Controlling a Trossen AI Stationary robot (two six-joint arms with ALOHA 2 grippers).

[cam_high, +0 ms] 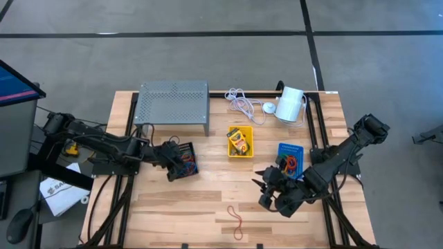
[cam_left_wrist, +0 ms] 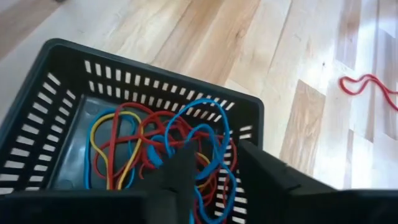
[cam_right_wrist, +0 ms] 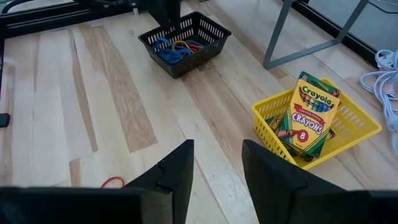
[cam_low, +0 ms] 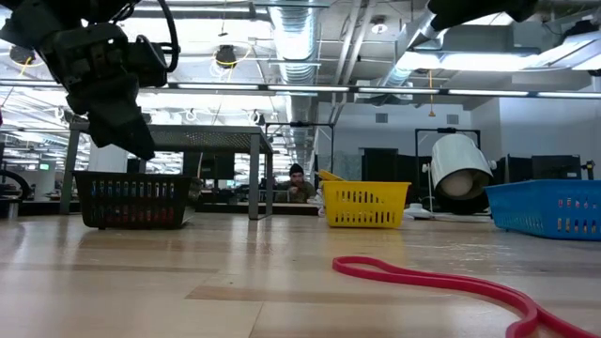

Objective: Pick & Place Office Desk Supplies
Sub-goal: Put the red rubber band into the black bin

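The black bin [cam_high: 184,158] [cam_left_wrist: 81,99] holds a tangle of red, blue and yellow rubber bands [cam_left_wrist: 161,149]. My left gripper [cam_left_wrist: 214,167] [cam_high: 174,168] hangs open just above that bin, over the bands, and the low view shows its fingers [cam_low: 131,131] clear of the rim. The yellow bin [cam_high: 240,142] [cam_right_wrist: 348,124] holds crayon boxes [cam_right_wrist: 311,115]. The blue bin [cam_high: 291,159] holds more bands. One red rubber band [cam_high: 235,220] [cam_low: 441,280] lies flat on the table near its near edge. My right gripper [cam_right_wrist: 217,160] [cam_high: 265,185] is open and empty, beside the blue bin, pointing toward the table's left.
A grey perforated stand [cam_high: 173,102] is at the far side behind the black bin. A white cable [cam_high: 242,104] and a white cylinder [cam_high: 291,104] lie at the far edge. Bare wood stretches between the bins and the near edge.
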